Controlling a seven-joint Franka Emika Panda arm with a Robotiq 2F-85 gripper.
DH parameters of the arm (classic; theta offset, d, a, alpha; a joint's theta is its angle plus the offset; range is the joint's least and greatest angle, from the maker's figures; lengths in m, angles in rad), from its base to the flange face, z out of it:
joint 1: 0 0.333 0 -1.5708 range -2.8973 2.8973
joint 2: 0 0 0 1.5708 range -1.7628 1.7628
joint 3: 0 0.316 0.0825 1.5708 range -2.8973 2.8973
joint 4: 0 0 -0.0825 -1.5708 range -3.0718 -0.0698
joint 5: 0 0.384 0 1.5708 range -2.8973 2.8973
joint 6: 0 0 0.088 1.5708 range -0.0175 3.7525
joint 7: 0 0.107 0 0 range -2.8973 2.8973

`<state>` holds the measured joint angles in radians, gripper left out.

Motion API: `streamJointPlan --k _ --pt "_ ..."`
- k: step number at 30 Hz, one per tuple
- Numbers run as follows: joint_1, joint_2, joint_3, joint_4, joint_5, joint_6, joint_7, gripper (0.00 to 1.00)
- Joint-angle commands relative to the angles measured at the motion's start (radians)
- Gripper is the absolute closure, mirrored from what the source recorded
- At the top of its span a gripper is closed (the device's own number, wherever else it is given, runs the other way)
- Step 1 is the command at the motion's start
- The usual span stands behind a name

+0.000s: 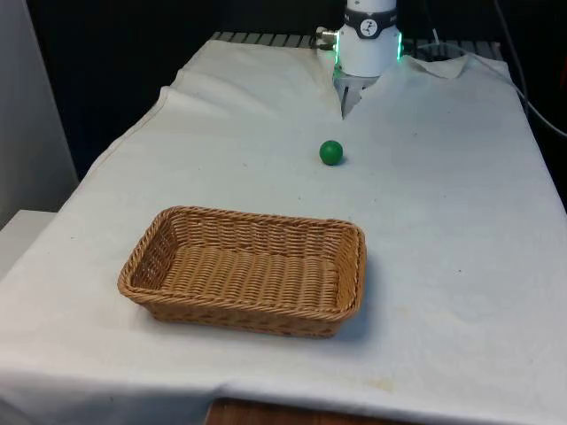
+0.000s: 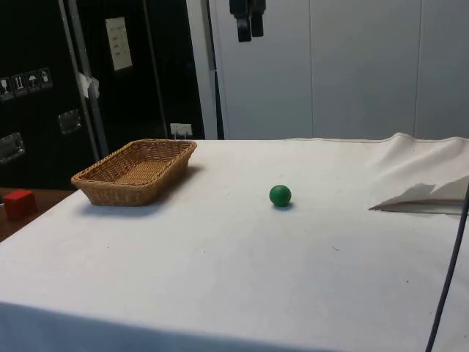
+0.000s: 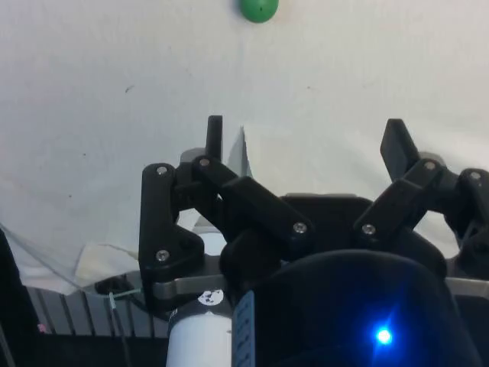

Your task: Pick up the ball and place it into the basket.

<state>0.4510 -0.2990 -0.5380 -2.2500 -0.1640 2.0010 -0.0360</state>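
Note:
A small green ball [image 1: 331,152] [image 2: 280,195] [image 3: 258,8] rests on the white cloth, near the middle of the table's far half. The wicker basket [image 1: 257,217] [image 2: 167,144] stands empty nearer the front edge, towards the front view's left, well apart from the ball. My gripper [image 1: 345,104] [image 2: 247,33] [image 3: 306,139] hangs high above the table, slightly to the basket's side of the ball. Its fingers [image 3: 215,134] are spread wide apart and hold nothing, so it is open.
The cloth is rucked into a raised fold [image 1: 447,66] [image 2: 421,194] at the far end near the robot's base. A red block [image 2: 18,204] sits off the table beyond the basket. A black cable [image 2: 447,279] hangs at the side view's right edge.

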Motion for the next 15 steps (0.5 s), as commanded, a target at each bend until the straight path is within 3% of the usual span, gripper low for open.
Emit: streamJointPlan --k 1,2,15 --pt "0.0 0.0 -0.003 -0.01 0.005 0.019 0.002 0.0" --pt "0.0 0.0 -0.001 -0.005 0.001 0.006 0.0 0.0" --pt "0.0 0.01 -0.017 -0.073 0.022 0.104 -0.001 0.0"
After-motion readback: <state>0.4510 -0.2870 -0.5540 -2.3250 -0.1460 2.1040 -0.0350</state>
